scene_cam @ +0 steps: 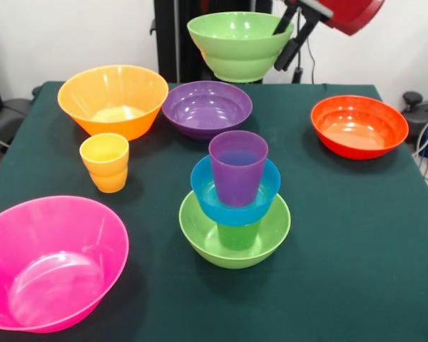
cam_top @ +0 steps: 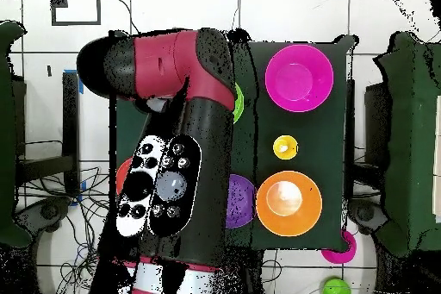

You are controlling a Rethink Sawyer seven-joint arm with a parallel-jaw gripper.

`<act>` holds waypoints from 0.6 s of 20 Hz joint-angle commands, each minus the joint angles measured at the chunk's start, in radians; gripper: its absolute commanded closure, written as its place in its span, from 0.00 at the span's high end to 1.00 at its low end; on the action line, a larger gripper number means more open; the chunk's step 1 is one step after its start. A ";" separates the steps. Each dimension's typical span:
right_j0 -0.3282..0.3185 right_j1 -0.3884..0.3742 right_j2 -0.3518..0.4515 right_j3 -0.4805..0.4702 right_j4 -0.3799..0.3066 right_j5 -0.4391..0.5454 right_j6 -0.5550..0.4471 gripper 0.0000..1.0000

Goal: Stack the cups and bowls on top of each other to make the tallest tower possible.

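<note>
In the front view my gripper [scene_cam: 283, 43] is shut on the right rim of a green bowl [scene_cam: 237, 44] and holds it in the air above the table's far side. The tower stands at the table's middle: a lime-green bowl [scene_cam: 200, 231] at the bottom, a green cup [scene_cam: 238, 235] in it, a blue bowl [scene_cam: 203, 187] on that, and a purple cup [scene_cam: 237, 167] on top. A yellow-orange cup [scene_cam: 105, 162] stands alone to the left. In the overhead view my arm [cam_top: 177, 135] hides the gripper and the tower.
A large pink bowl [scene_cam: 50, 260] sits at the near left, an orange bowl [scene_cam: 113, 100] and a purple bowl [scene_cam: 207, 107] at the far side, and a red-orange bowl [scene_cam: 358, 125] at the right. The dark green table [scene_cam: 357, 242] ends close behind the bowls.
</note>
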 commanded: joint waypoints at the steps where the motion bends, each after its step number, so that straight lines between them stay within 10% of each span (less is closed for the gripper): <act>1: -0.027 0.100 0.155 -0.036 -0.066 0.129 -0.263 0.00; 12: -0.045 0.149 0.157 -0.207 -0.105 0.261 -0.350 0.00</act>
